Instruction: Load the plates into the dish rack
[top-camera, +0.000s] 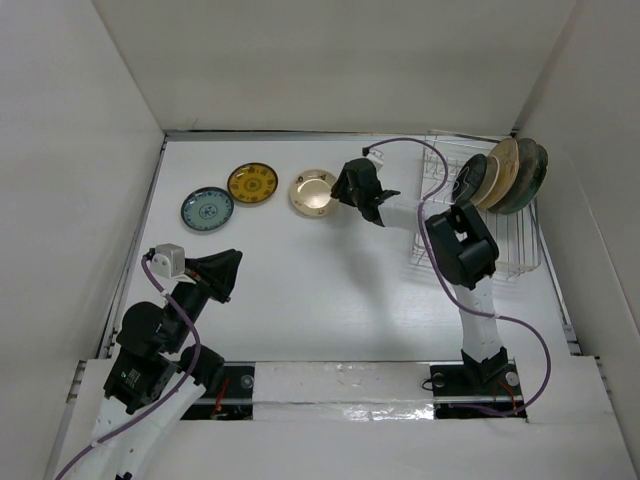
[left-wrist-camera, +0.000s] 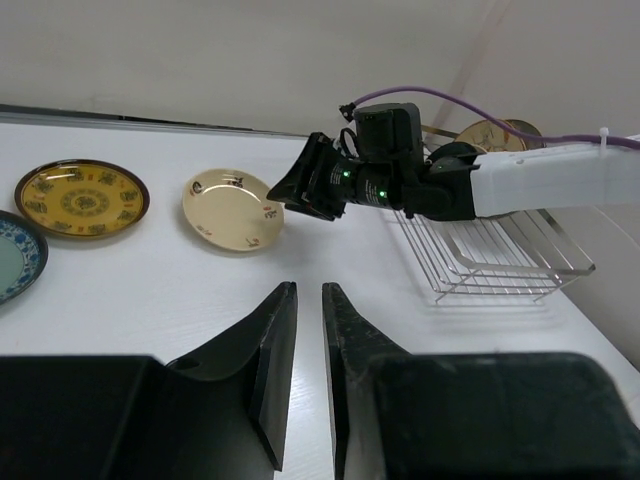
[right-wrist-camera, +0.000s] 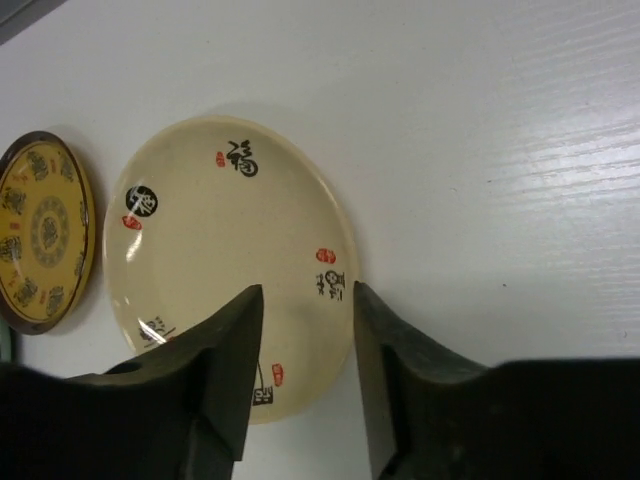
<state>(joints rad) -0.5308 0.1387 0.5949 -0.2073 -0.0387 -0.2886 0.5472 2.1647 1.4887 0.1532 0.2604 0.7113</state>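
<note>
The cream plate (top-camera: 311, 192) with black and red marks is tilted on the table, its right edge raised; it also shows in the right wrist view (right-wrist-camera: 215, 250) and the left wrist view (left-wrist-camera: 231, 208). My right gripper (top-camera: 345, 190) (right-wrist-camera: 308, 290) is open, low over the plate's right rim, one finger over the plate and the other over the table. The yellow-patterned plate (top-camera: 252, 183) and the teal plate (top-camera: 207, 209) lie flat to its left. The white wire dish rack (top-camera: 515, 255) holds several plates (top-camera: 503, 172) standing on edge. My left gripper (top-camera: 225, 270) (left-wrist-camera: 309, 287) is empty, its jaws nearly together.
White walls enclose the table on three sides. The right arm (top-camera: 460, 250) stretches across in front of the rack, with a purple cable (top-camera: 400, 142) looping above it. In the left wrist view the rack (left-wrist-camera: 490, 255) stands at the right behind the right arm.
</note>
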